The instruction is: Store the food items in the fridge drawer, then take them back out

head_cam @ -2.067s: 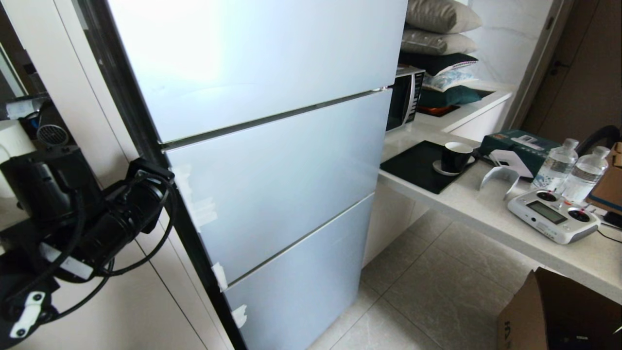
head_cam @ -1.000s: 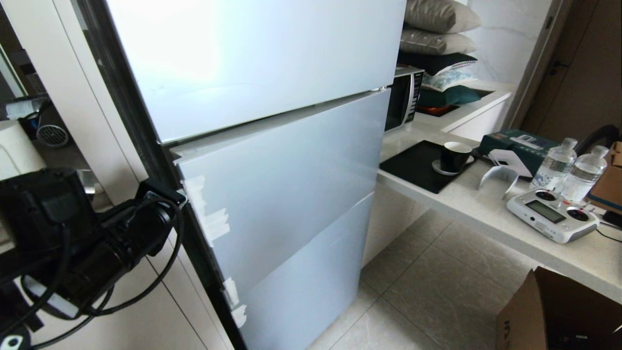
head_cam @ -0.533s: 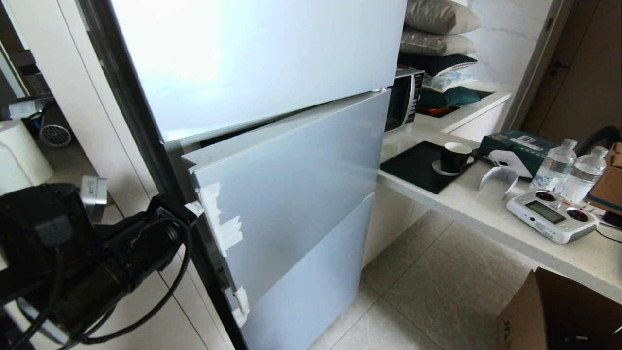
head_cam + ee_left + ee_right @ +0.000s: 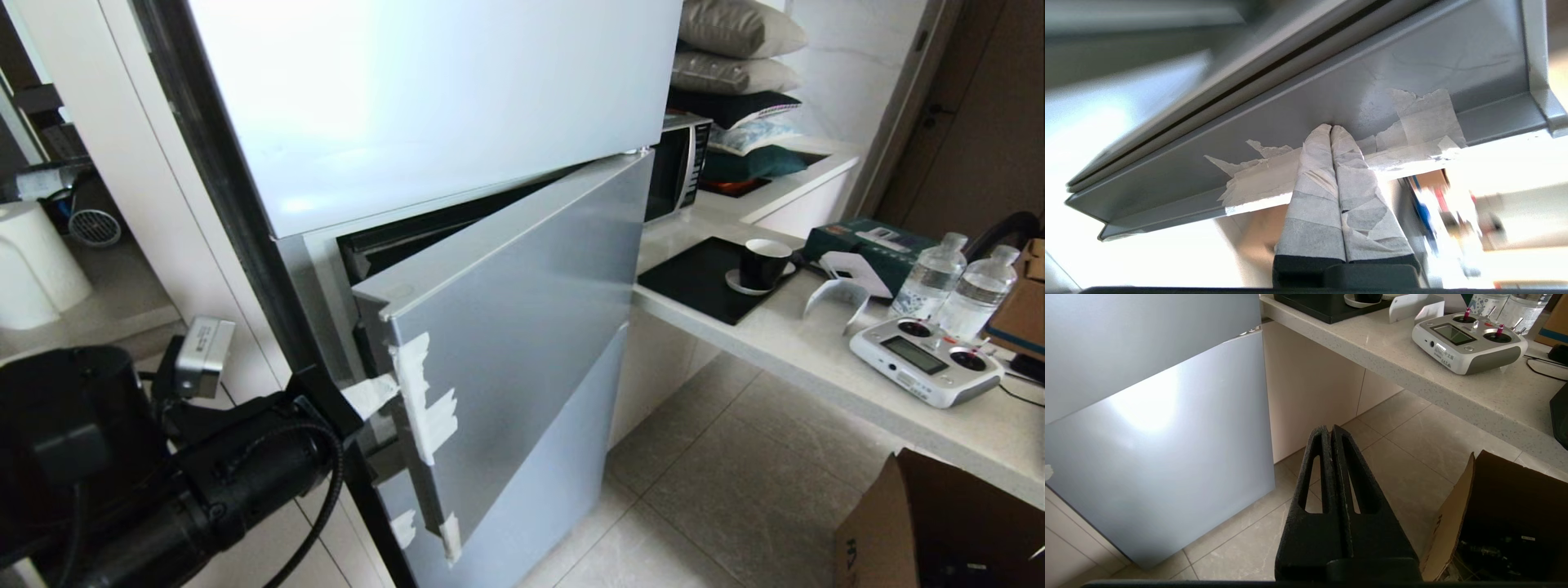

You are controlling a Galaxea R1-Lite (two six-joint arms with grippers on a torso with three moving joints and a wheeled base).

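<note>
Taking the fridge [image 4: 424,106] as the landmark, a white cylinder [image 4: 37,261] stands on a shelf well off its left side, seen past the pale cabinet panels there. Lower down on that same side the left arm reaches in toward the fridge's middle door [image 4: 522,327], which stands swung partly out from the body on its left edge, leaving a dark gap under the upper door. The left gripper [image 4: 1331,130] has its tape-wrapped fingers [image 4: 1349,183] pressed together, tips set against the grey inner flange of that door's edge, right among the torn strips of white tape [image 4: 1412,122] stuck along it; the same tape [image 4: 420,400] shows on the door's open edge from the head. Neither the fridge drawer nor any food items can be seen in any view; the gap behind the door is dark. Right of the fridge runs a stone counter [image 4: 784,343] carrying a microwave [image 4: 682,163], a black cup on a saucer [image 4: 763,263], two water bottles [image 4: 959,282] and a white remote controller [image 4: 927,361]. The right gripper [image 4: 1331,428] hangs low over the tiled floor in front of the fridge's bottom door [image 4: 1163,457], its black fingers closed on nothing, with an open cardboard box [image 4: 1498,514] just beside it.
</note>
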